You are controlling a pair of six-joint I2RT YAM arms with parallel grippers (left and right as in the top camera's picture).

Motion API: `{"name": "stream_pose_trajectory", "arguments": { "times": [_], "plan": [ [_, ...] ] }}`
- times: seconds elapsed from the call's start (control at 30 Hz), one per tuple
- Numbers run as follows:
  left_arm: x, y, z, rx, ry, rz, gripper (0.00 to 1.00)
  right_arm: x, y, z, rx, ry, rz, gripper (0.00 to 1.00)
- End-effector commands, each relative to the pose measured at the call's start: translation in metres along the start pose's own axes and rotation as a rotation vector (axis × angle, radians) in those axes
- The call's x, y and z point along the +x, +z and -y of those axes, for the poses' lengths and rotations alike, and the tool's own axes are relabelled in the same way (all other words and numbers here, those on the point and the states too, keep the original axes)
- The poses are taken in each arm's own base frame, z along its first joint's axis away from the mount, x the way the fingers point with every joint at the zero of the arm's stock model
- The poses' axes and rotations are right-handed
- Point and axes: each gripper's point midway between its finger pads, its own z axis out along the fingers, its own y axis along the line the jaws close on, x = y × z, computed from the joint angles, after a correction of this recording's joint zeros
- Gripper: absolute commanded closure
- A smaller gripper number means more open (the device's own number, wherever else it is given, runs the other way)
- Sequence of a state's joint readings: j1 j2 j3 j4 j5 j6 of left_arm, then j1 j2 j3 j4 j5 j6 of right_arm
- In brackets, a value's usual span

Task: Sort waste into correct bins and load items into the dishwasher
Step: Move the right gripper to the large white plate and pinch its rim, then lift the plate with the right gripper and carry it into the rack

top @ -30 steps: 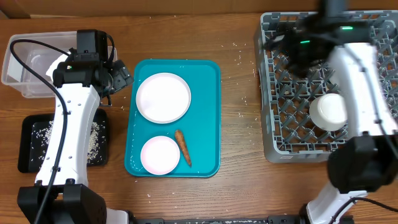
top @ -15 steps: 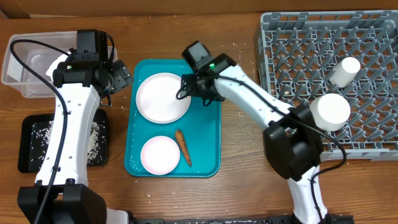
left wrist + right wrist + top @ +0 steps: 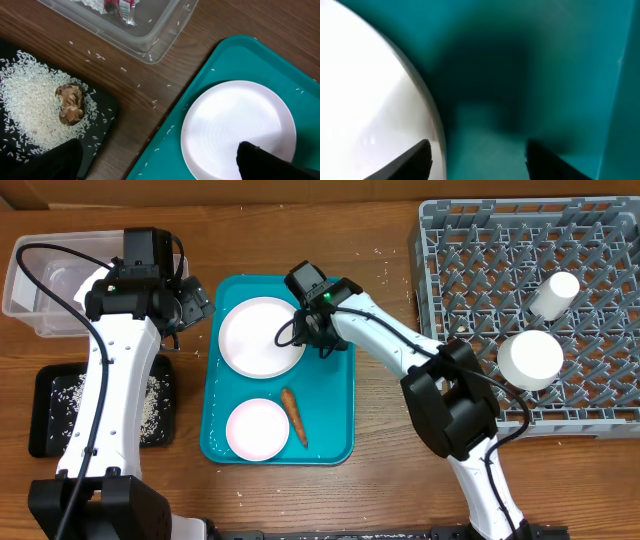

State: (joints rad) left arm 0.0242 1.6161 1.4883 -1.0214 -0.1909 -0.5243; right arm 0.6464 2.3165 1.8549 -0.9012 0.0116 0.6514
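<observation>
On tray [image 3: 336, 412]: 2 plates [image 3: 262, 337], 1 carrot [image 3: 294, 417]

White arms [image 3: 110, 380] with black joints (cables black too).

surface: brown wooden table [image 3: 390, 490] | grain: runs left-right | light: even, soft shadows

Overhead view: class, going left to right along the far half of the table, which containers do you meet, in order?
Clear plastic bin → teal tray → grey dish rack.
</observation>
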Motion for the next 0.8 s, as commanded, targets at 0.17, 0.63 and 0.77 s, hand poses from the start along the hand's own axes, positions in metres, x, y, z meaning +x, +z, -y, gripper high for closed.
{"name": "stream_pose_trajectory", "arguments": {
  "times": [0.17,0.63,0.77],
  "plan": [
    [-0.006,-0.007,0.003,0.02,-0.011,0.019,0.0,0.01,0.02,-0.007,0.018,0.008,-0.01,0.52],
    [-0.006,-0.007,0.003,0.02,-0.011,0.019,0.0,0.004,0.017,-0.003,0.023,0.04,-0.01,0.96],
    [-0.006,-0.007,0.003,0.02,-0.011,0.019,0.0,-0.004,0.01,0.001,0.03,0.06,-0.012,0.96]
  ]
}}
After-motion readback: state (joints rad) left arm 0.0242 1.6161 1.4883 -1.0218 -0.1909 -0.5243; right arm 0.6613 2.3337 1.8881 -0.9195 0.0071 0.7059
